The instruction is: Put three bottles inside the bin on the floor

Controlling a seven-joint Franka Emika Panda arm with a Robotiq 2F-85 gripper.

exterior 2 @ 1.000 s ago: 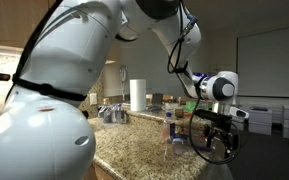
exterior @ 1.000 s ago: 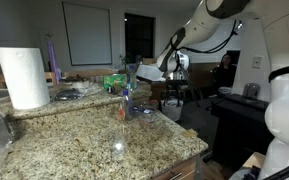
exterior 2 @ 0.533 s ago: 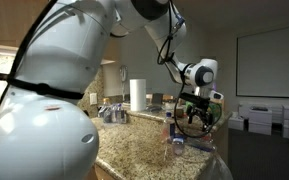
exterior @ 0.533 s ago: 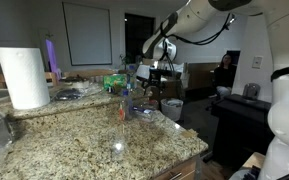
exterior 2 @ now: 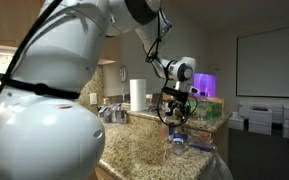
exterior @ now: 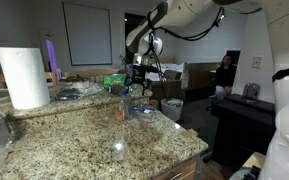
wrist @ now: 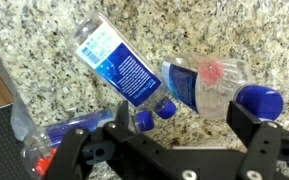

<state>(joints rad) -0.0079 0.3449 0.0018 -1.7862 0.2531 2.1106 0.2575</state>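
Note:
Three clear bottles with blue caps are on the granite counter in the wrist view. One with a blue label (wrist: pixel 114 62) lies in the middle. One with a red mark (wrist: pixel 209 85) stands upright to its right. A third (wrist: pixel 59 135) lies at the lower left. My gripper (wrist: pixel 169 138) is open and empty just above them, its fingers (wrist: pixel 259 140) on either side of the caps. In both exterior views the gripper (exterior: pixel 139 80) (exterior 2: pixel 176 108) hangs over the bottles (exterior: pixel 136 107) (exterior 2: pixel 181 141) near the counter's edge. A white bin stands on the floor beyond the counter.
A paper towel roll (exterior: pixel 24 78) (exterior 2: pixel 137 95) stands on the counter. A green box (exterior: pixel 114 83) (exterior 2: pixel 214 112) sits behind the bottles. A bright reflection shows nearer the counter's front. A person (exterior: pixel 224 72) sits in the background.
The arm has swung from beyond the counter's edge back over the counter. The gripper now hangs above the bottles. It stays open and empty.

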